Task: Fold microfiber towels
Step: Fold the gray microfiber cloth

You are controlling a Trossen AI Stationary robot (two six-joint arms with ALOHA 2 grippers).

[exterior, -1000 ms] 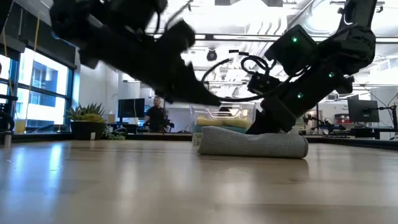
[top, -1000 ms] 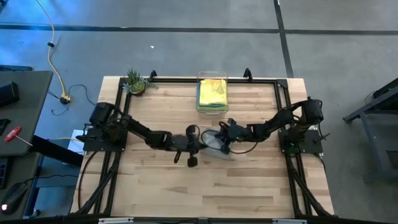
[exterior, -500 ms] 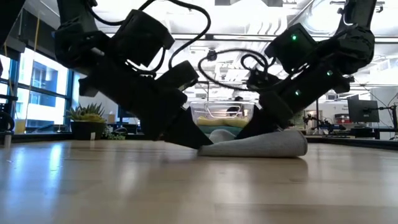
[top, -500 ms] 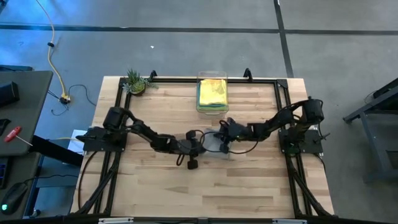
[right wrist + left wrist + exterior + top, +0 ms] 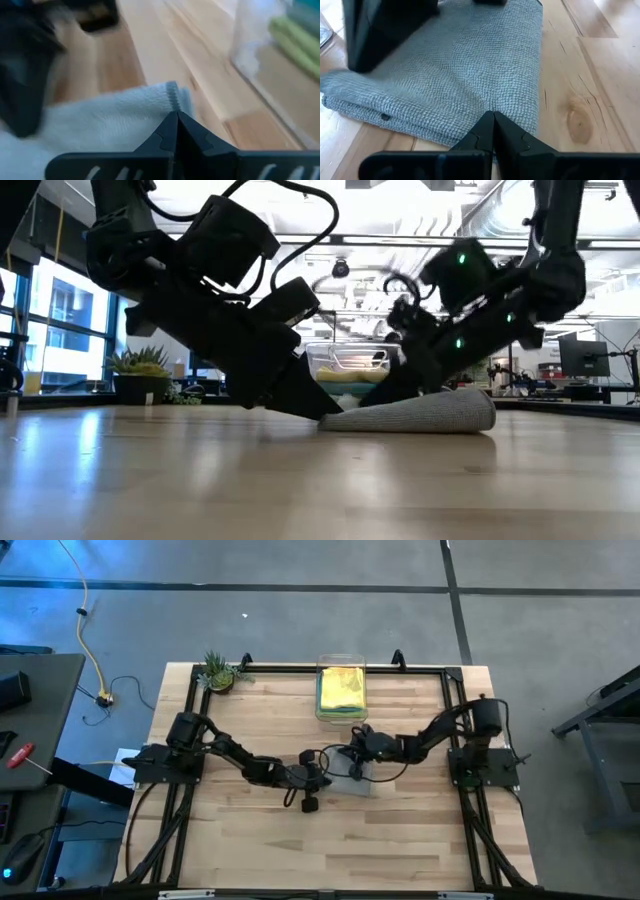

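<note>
From above, a folded grey towel [image 5: 356,777] lies mid-table, just in front of the clear bin [image 5: 341,690] holding yellow and green towels. The left gripper [image 5: 325,778] and right gripper [image 5: 352,762] press onto it, fingers together. At table height, the grey towel [image 5: 420,415] lies flat under both arms. The left wrist view shows closed fingertips [image 5: 493,131] pinching its edge; the right wrist view shows closed fingertips [image 5: 176,129] on the towel's hem.

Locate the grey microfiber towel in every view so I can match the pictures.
High view: the grey microfiber towel lies mid-table, between the two arms, just in front of the clear plastic bin.
Low view: right of centre on the tabletop, folded, bin behind it.
Left wrist view: fills the upper middle.
Right wrist view: lower left.
Shared landmark: the bin, absent only from the left wrist view.
</note>
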